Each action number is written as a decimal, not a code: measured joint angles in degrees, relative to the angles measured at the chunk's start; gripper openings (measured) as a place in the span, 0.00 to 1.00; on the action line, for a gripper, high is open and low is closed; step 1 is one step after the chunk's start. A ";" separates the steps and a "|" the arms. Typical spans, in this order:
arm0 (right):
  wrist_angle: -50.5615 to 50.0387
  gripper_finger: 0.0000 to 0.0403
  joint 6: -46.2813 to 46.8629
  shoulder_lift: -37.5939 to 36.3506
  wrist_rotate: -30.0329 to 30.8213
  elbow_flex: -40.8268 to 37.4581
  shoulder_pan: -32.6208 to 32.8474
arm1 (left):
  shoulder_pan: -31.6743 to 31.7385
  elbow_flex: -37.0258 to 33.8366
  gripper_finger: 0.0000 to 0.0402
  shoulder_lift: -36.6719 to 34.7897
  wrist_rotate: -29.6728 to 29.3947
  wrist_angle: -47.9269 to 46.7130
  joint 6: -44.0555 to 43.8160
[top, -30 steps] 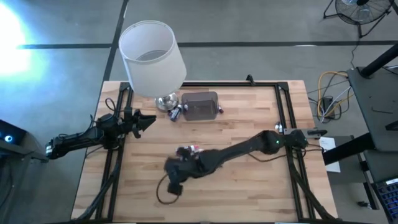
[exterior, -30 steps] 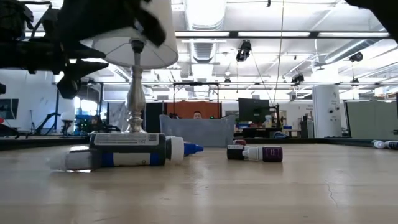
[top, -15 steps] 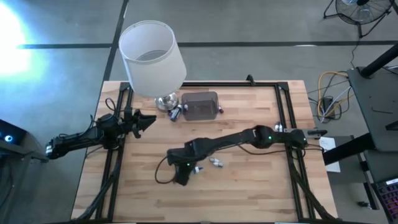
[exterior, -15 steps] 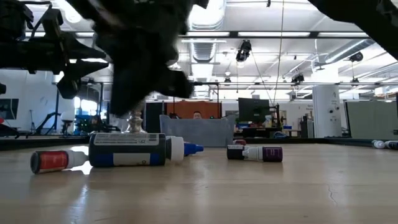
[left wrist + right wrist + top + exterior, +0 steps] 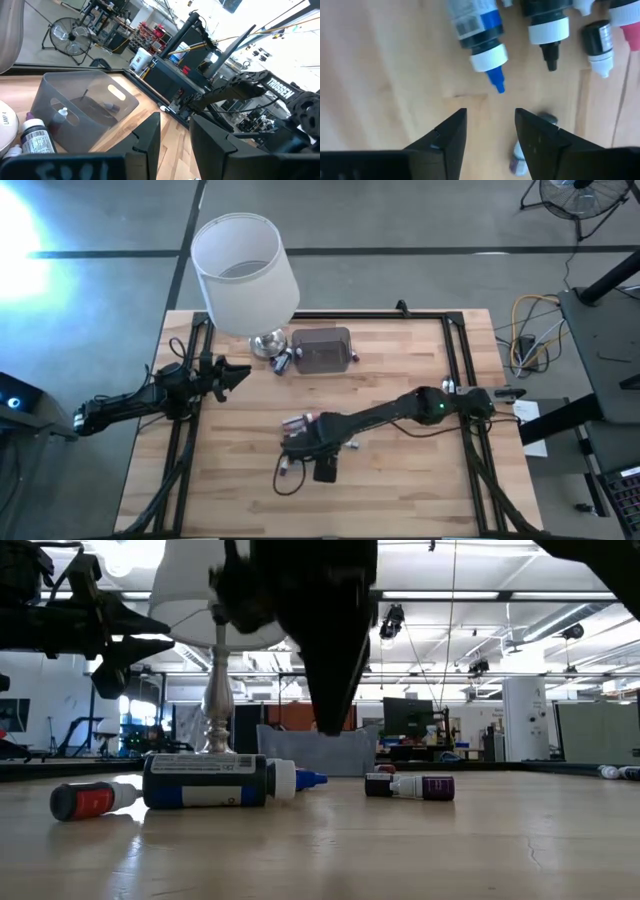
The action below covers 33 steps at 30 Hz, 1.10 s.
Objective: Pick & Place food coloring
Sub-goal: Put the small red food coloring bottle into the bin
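Observation:
Several small food coloring bottles lie on their sides on the wooden table. In the right wrist view I see a blue-capped one, a black-capped one, a dark one with a white cap and a purple one. The low view shows a red one, the blue one and the purple one. My right gripper hovers open above this group, touching nothing. My left gripper waits open near the table's left edge.
A translucent grey box holding a bottle stands near the far edge, beside a lamp with a white shade and a chrome base. More bottles lie at the lamp's foot. Black frame rails run along the table's sides.
My right gripper has swept a short way toward the table's right edge above the loose bottles, opening as it went. In the low view it has come in from the left and now hangs at the picture's middle.

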 joint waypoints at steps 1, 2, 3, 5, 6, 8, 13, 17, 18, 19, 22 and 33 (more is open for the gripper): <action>0.37 0.41 -0.64 0.00 0.07 -0.28 0.20 | -0.01 0.00 0.21 0.00 0.00 0.00 0.00; 1.29 0.41 -1.76 0.00 -0.25 -0.36 0.54 | 0.00 -0.01 0.21 0.00 0.00 0.02 0.00; 3.18 0.41 -3.83 -0.02 -1.23 -0.31 0.94 | -0.01 0.00 0.21 0.00 0.00 0.00 -0.01; 7.58 0.41 -9.79 -0.02 -2.37 0.95 2.06 | 0.01 0.00 0.21 0.00 0.00 0.02 0.00; 10.14 0.41 -13.61 -0.02 -2.16 1.59 2.65 | -0.01 0.00 0.21 0.00 0.00 0.00 0.00; 15.80 0.41 -23.69 -0.09 -1.15 2.58 3.63 | 0.01 0.00 0.21 0.00 0.00 0.00 0.00; 24.47 0.41 -38.85 0.47 -0.26 2.73 3.24 | -0.01 -0.02 0.21 0.00 0.01 0.00 0.00; 21.28 0.41 -32.37 0.83 1.62 2.65 1.57 | -0.01 -0.02 0.21 0.00 0.00 0.02 0.00; 19.31 0.41 -28.55 0.83 2.73 2.62 1.06 | 0.01 0.00 0.21 0.00 0.00 0.02 0.00; 17.26 0.41 -24.59 0.83 3.71 2.62 0.53 | 0.01 -0.01 0.21 0.02 0.00 0.00 0.00; 11.54 0.41 -20.19 0.81 5.14 2.57 -0.50 | 0.00 -0.01 0.21 0.01 0.00 0.01 0.00; 11.57 0.38 -17.79 0.50 3.47 -2.44 0.19 | 0.00 -0.02 0.21 0.02 0.00 0.00 0.00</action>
